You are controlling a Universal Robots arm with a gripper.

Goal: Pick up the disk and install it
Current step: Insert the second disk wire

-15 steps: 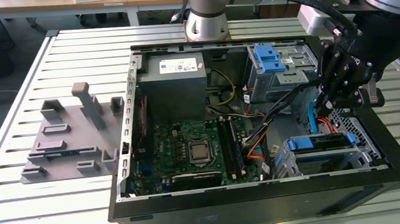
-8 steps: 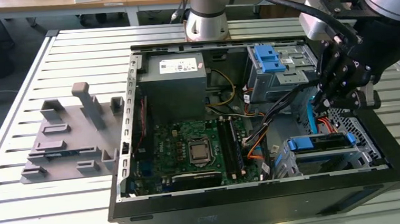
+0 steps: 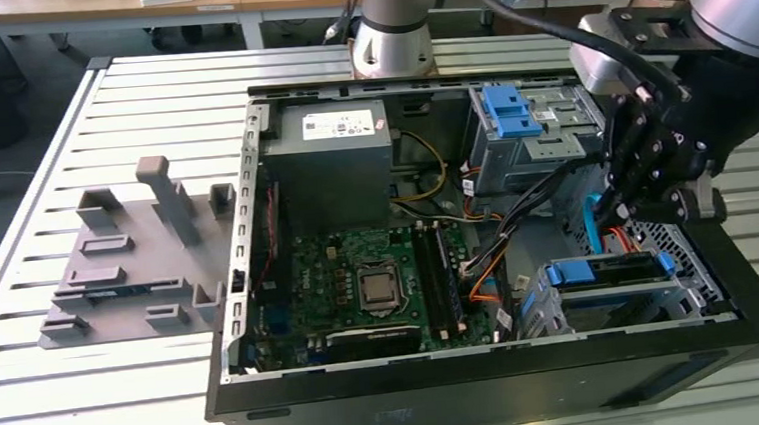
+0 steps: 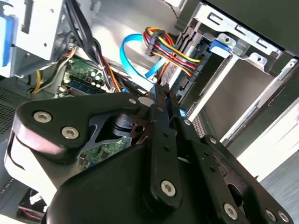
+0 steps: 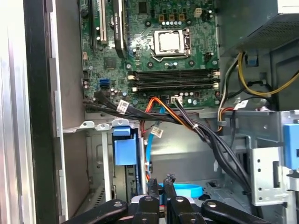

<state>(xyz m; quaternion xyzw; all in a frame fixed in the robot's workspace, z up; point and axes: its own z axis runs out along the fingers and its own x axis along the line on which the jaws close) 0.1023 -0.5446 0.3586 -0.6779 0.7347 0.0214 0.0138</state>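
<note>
The disk's blue bracket shows in the lower metal bay at the case's front corner, on the exterior view's right. It stands on edge in the slot, its dark edge under the blue tab. The tab also shows in the first wrist view as disk and in the second wrist view as disk. My gripper hangs just above that bay, inside the case. Its black fingertips stand close together, almost shut, most likely on something thin between them, as gripper also shows.
A blue data cable loops right behind the fingertips, beside bundled power wires. A second blue-latched drive cage sits further back. The motherboard fills the case floor. A grey holder block stands on the slatted table.
</note>
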